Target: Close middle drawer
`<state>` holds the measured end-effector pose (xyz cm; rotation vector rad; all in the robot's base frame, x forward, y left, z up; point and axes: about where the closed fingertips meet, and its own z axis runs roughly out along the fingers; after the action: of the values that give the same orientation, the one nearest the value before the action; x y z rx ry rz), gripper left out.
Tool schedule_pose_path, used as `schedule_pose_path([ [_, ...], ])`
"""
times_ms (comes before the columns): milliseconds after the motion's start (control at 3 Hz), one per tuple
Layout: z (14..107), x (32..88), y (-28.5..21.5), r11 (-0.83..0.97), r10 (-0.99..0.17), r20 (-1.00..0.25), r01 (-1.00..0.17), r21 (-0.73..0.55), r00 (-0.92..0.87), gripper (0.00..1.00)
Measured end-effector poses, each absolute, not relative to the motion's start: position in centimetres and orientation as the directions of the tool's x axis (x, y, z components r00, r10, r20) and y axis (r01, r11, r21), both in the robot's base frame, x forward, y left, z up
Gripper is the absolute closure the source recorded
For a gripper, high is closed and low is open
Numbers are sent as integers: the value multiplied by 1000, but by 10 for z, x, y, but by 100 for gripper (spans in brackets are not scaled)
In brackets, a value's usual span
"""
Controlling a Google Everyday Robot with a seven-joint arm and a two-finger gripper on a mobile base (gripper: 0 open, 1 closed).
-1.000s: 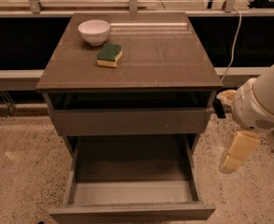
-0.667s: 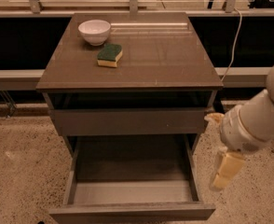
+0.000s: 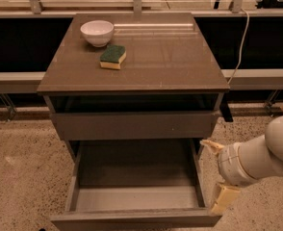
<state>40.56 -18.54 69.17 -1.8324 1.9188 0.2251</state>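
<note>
Broadly, the cabinet's counter (image 3: pixel 170 61) fills the upper half of the view. Below its front edge the topmost drawer (image 3: pixel 132 125) sits slightly proud, and under that the middle drawer (image 3: pixel 136 197) is pulled far out toward the camera, showing its pale floor. Its flat front panel lies well forward of the counter's front edge. The drawer looks stiff and boxy, probably light since nothing shows inside it, and it should slide on its runners. With no handle to take, the sensible contact is a flat push on the outer face of the front panel, close to the middle so the drawer does not skew. The white arm (image 3: pixel 266 153) reaches in from the right, below and forward of the counter's front right corner. Its gripper (image 3: pixel 210 177) sits just beside the drawer's right wall near the front panel, with its two yellowish fingers (image 3: pixel 223 198) spread wide and holding nothing. A white bowl (image 3: pixel 97 32) stands near the counter's back left corner, and a green-and-yellow sponge (image 3: pixel 113 57) lies just in front of it.
</note>
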Motion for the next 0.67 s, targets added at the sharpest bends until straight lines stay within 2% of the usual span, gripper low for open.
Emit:
schedule_pose_path([
  [667, 663, 420, -165, 67, -896, -442, -974, -217, 37, 0],
])
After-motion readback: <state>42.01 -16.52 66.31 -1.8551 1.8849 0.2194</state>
